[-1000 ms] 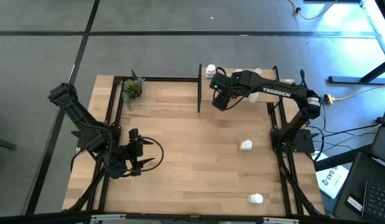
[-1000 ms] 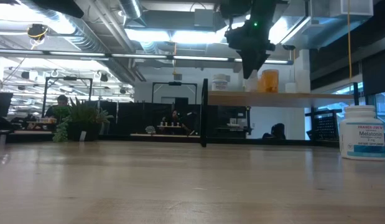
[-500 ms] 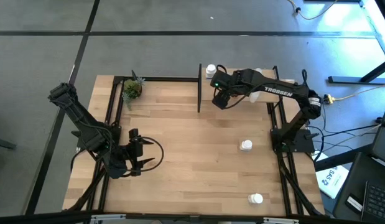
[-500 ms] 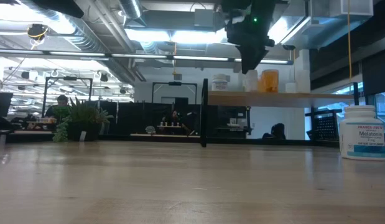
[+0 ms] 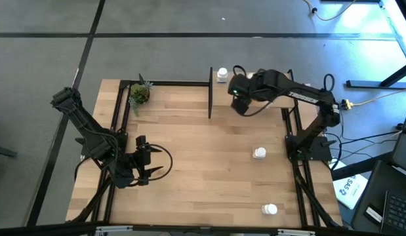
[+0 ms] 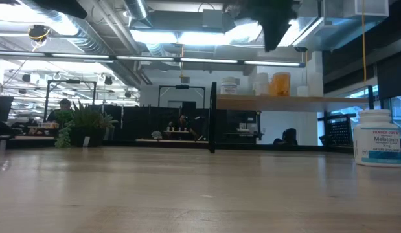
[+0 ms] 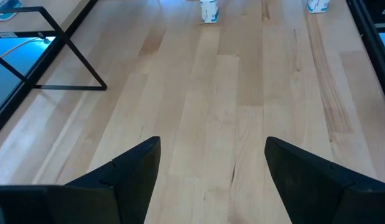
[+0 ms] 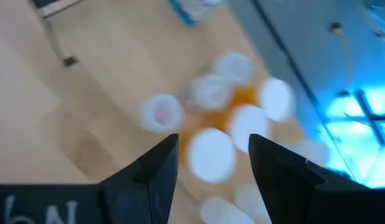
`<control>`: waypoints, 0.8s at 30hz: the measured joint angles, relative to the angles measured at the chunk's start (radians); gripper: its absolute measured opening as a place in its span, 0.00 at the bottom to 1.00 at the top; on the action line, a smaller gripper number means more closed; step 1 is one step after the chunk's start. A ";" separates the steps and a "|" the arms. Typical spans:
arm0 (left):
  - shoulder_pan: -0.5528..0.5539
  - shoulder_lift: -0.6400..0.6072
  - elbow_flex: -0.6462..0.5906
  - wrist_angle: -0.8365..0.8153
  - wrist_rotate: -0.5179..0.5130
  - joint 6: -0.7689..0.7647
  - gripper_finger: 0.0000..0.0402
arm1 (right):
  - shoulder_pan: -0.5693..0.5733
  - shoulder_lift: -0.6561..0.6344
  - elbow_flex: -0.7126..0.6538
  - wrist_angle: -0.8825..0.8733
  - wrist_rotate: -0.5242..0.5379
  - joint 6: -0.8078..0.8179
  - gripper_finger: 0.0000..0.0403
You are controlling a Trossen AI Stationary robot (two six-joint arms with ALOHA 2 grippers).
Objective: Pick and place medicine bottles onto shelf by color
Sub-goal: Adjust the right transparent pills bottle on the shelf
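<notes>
Right gripper [image 5: 237,103] moved up away from shelf [image 6: 278,101] since earlier frame, fingers apart, empty, hovering above clustered medicine bottles [image 8: 211,154], likely just released one. Two white bottles [image 5: 259,153] wait on table. Left gripper [image 7: 211,165] parked well above table, spread

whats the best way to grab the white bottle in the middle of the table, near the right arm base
Take the white bottle from straight above, fingers closing on opposite sides of its round body just under the cap. It stands upright on the bare table with nothing next to it, so a top-down approach looks clear. The right gripper, open, is nearest, near the shelf.
</notes>
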 joint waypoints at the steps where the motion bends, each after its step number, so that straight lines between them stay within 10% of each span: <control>1: 0.000 0.000 0.000 0.000 0.000 0.000 0.71 | 0.010 -0.009 0.008 -0.028 0.029 0.028 0.48; 14: 0.000 0.000 0.000 0.000 0.000 -0.019 0.71 | 0.080 -0.307 -0.209 -0.096 0.090 0.432 0.47; 24: 0.001 0.000 0.000 0.000 0.000 -0.019 0.71 | 0.064 -0.442 -0.437 -0.095 0.124 0.638 0.21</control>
